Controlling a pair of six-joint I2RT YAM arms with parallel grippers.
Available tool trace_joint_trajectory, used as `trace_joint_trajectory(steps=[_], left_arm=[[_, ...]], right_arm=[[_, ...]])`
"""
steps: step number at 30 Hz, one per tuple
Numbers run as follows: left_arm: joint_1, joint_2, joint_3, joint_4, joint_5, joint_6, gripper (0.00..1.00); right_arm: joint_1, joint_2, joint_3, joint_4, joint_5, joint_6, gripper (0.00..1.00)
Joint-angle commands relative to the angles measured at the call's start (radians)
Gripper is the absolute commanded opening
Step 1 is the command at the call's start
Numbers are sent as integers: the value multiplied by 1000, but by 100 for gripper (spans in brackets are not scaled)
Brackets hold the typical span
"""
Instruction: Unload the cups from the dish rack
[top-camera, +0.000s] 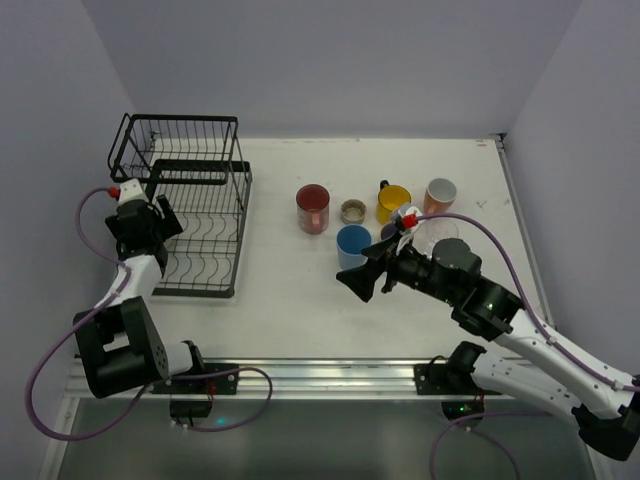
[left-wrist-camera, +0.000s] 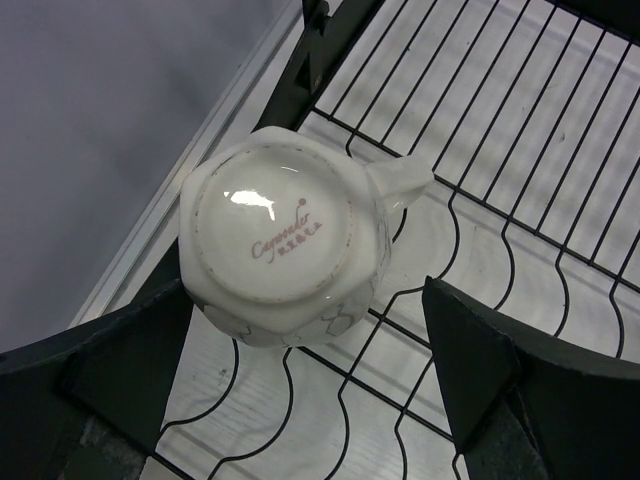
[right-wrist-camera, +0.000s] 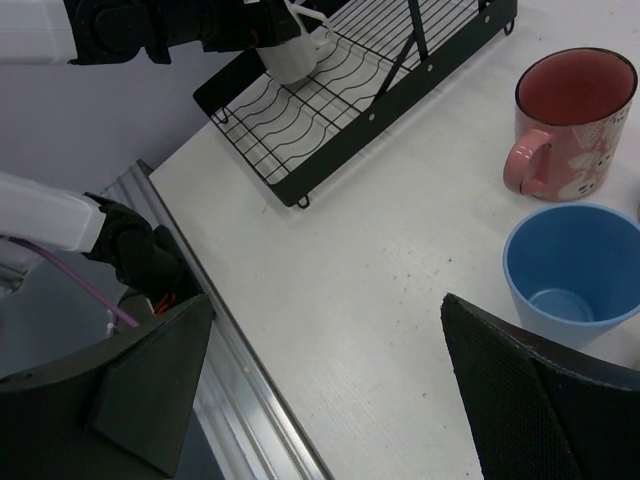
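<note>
While the left gripper, jaws spread, hangs over the inverted white mug at the dish rack's left edge, off-centre closing could catch its handle and tip it.

From above, a black wire two-tier dish rack stands at the left of a white table, the left gripper poised over its slotted lower tray. Well apart to its right stand a pink mug, a small beige cup, a yellow mug, a salmon-orange cup and a light blue cup. The right gripper, jaws spread, hangs well above the table.
</note>
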Motion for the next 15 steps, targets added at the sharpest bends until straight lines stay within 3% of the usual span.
trace_joint_trajectory(steps=[1,15], left_arm=[[16,37,50,99,39,38,100],[23,112,38,232,13,63,100]], right_arm=[[4,2,6,44,-40,8,99],[6,24,10,53,-81,14,99]])
